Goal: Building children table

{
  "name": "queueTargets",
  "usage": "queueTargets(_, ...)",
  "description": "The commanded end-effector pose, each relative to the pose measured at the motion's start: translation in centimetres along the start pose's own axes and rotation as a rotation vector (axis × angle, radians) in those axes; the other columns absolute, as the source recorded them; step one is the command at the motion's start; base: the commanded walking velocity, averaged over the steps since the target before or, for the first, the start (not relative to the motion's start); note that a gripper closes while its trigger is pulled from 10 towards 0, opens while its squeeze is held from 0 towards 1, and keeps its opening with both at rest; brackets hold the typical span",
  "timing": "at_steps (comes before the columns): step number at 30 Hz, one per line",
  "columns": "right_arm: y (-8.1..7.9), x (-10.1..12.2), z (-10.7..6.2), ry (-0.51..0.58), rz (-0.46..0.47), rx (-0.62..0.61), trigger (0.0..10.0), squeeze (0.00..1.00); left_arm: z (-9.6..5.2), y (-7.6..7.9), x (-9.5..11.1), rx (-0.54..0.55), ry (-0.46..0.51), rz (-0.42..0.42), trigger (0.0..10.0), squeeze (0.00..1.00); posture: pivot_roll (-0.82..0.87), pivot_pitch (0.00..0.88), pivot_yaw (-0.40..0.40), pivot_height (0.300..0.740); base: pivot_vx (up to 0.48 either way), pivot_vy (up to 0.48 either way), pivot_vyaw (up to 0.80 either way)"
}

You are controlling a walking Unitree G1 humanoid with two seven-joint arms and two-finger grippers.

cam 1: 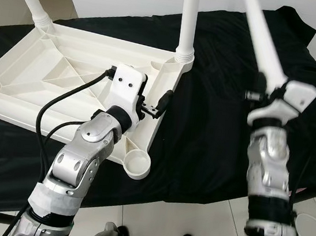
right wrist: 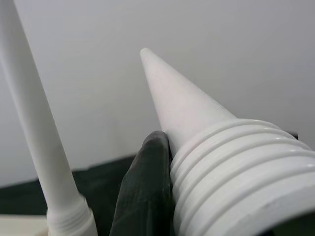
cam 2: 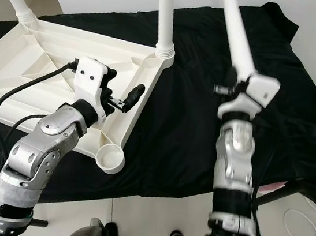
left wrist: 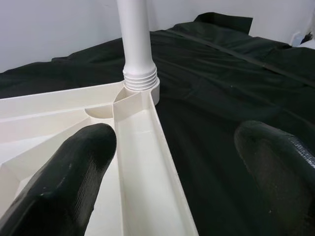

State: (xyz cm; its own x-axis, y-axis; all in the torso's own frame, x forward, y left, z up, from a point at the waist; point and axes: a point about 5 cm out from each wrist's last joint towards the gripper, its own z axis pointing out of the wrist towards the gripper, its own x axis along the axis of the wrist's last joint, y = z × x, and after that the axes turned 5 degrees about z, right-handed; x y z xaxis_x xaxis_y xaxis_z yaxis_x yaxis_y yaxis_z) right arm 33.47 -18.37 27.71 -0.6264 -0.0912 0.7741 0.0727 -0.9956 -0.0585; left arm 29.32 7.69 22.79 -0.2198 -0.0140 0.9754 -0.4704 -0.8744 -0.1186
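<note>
Two legs (cam 1: 188, 23) screwed into tabletop (cam 1: 30, 72), centre-left | third leg (cam 1: 266, 45) gripped by right gripper (cam 1: 265, 88), upper right | left gripper (cam 1: 155, 107) wide, seemingly astride rim | black cloth (cam 1: 214, 131) beneath

No readable txt, labels, brands or nos. on anything in view.

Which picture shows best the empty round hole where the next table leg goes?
The left eye view: the empty round socket sits whole at the near corner of the upside-down tabletop, just right of the left forearm. The right eye view shows the same socket equally whole. The right gripper holds the loose leg.
</note>
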Motion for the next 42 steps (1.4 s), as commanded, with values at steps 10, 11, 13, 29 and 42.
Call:
queueTargets(10,-4.2,5.6,3.0,0.300,-0.109,0.200,10.0,0.00,0.3,0.2,0.7,-0.109,0.023,0.000,10.0,0.00,-0.06,0.147,0.158,0.740,0.000,0.000,0.00)
queueTargets(11,-5.7,6.8,3.2,0.370,-0.132,0.284,10.0,0.00,0.3,-0.2,0.8,-0.107,0.027,0.001,10.0,0.00,-0.06,0.143,0.150,0.740,0.000,0.000,0.00)
queueTargets(13,-5.7,6.8,3.2,0.370,-0.132,0.284,10.0,0.00,0.3,-0.2,0.8,-0.107,0.027,0.001,10.0,0.00,-0.06,0.143,0.150,0.740,0.000,0.000,0.00)
queueTargets(29,-10.8,8.6,2.2,0.511,-0.180,0.561,10.0,0.00,0.8,-1.7,1.7,-0.100,0.054,-0.032,10.0,0.00,-0.07,0.140,0.137,0.740,0.000,0.000,0.00)
queueTargets(42,-9.7,2.5,-2.6,0.247,-0.196,0.578,10.0,0.00,0.4,-5.1,-0.3,-0.081,-0.097,0.097,10.0,0.87,-0.07,0.142,0.119,0.740,0.000,0.000,0.00)
